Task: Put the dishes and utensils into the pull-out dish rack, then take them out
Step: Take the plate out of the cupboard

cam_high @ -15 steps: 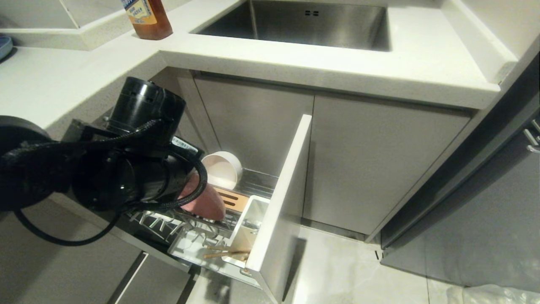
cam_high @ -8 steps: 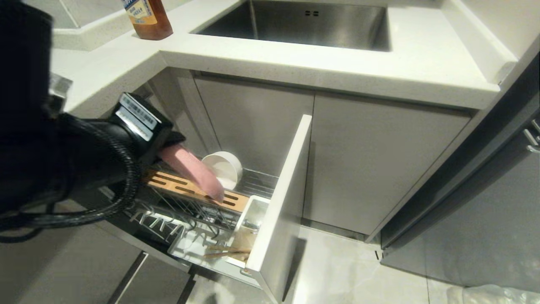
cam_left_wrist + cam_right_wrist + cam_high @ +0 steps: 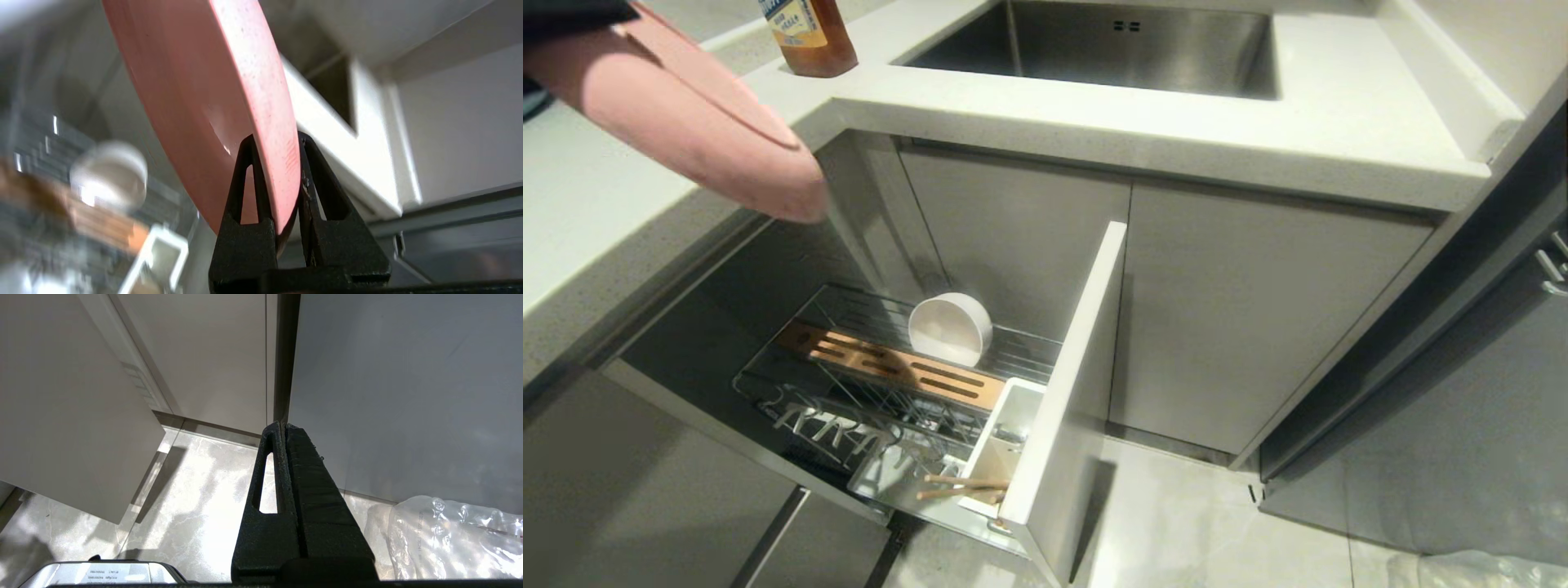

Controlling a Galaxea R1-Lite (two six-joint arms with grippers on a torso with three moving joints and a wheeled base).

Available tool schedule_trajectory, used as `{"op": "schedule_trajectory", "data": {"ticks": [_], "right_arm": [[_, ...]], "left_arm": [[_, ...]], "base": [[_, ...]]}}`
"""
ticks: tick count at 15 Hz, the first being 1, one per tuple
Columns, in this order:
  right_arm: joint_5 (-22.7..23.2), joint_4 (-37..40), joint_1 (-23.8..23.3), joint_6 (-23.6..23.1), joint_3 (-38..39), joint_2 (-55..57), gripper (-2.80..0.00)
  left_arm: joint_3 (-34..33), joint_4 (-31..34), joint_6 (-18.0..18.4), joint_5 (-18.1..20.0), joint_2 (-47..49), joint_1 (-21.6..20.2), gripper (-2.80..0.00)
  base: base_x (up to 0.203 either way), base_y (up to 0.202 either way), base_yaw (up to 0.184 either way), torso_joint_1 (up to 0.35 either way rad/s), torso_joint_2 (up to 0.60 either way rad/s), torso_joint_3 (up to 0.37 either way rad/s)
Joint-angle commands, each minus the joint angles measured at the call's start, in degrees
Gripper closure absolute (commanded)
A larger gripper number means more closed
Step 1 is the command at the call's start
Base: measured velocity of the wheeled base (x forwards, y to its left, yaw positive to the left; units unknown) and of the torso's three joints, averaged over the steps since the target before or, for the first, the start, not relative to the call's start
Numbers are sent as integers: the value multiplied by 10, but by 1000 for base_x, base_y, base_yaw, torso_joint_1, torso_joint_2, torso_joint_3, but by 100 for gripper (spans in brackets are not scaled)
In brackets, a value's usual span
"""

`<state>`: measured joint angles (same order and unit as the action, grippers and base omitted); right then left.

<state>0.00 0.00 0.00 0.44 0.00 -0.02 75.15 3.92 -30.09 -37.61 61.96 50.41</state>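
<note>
My left gripper (image 3: 277, 139) is shut on the rim of the large pink plate (image 3: 196, 102), one finger on each face. In the head view the pink plate (image 3: 686, 122) hangs tilted at the upper left, over the counter's edge, well above the pull-out dish rack (image 3: 849, 408). The cream bowl (image 3: 950, 328) stands on edge at the rack's back, behind the slotted wooden strip (image 3: 890, 367). The wooden chopsticks (image 3: 964, 487) lie across the white caddy (image 3: 1013, 400) by the grey front panel (image 3: 1070, 367). My right gripper (image 3: 283, 426) is shut and empty, pointing about level.
The white counter (image 3: 1094, 122) with its steel sink (image 3: 1111, 41) runs above the rack, and an amber bottle (image 3: 809, 37) stands at its corner. Plain cabinet doors (image 3: 1258, 327) lie to the right. A clear plastic bag (image 3: 449, 539) lies on the tiled floor.
My left arm has lifted the pink plate out of the rack, up and to the left to counter height, and has nearly left the head view. The bowl and chopsticks have not moved.
</note>
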Motion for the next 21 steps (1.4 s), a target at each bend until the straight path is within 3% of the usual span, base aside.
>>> {"op": "schedule_trajectory", "data": {"ticks": [1,4,7,9,12,14,16,18,21], "right_arm": [[0,0,0,0,0,0,0],[0,0,0,0,0,0,0],[0,0,0,0,0,0,0],[0,0,0,0,0,0,0],[0,0,0,0,0,0,0],[0,0,0,0,0,0,0],[0,0,0,0,0,0,0],[0,0,0,0,0,0,0],[0,0,0,0,0,0,0]], "left_arm": [[2,-30,56,-2,-24,-12,0],[6,-46,160,0,-37,-139,0],[18,-41,237,2,-39,-276,0],[44,-6,262,3,-23,-375,0],[113,104,278,17,18,-504,0],[176,209,296,29,49,-554,0],[228,301,306,33,79,-573,0],[264,348,315,33,110,-576,0],[312,396,359,31,165,-577,0]], "base": [[0,0,0,0,0,0],[0,0,0,0,0,0],[0,0,0,0,0,0],[0,0,0,0,0,0],[0,0,0,0,0,0],[0,0,0,0,0,0],[0,0,0,0,0,0],[0,0,0,0,0,0],[0,0,0,0,0,0]]}}
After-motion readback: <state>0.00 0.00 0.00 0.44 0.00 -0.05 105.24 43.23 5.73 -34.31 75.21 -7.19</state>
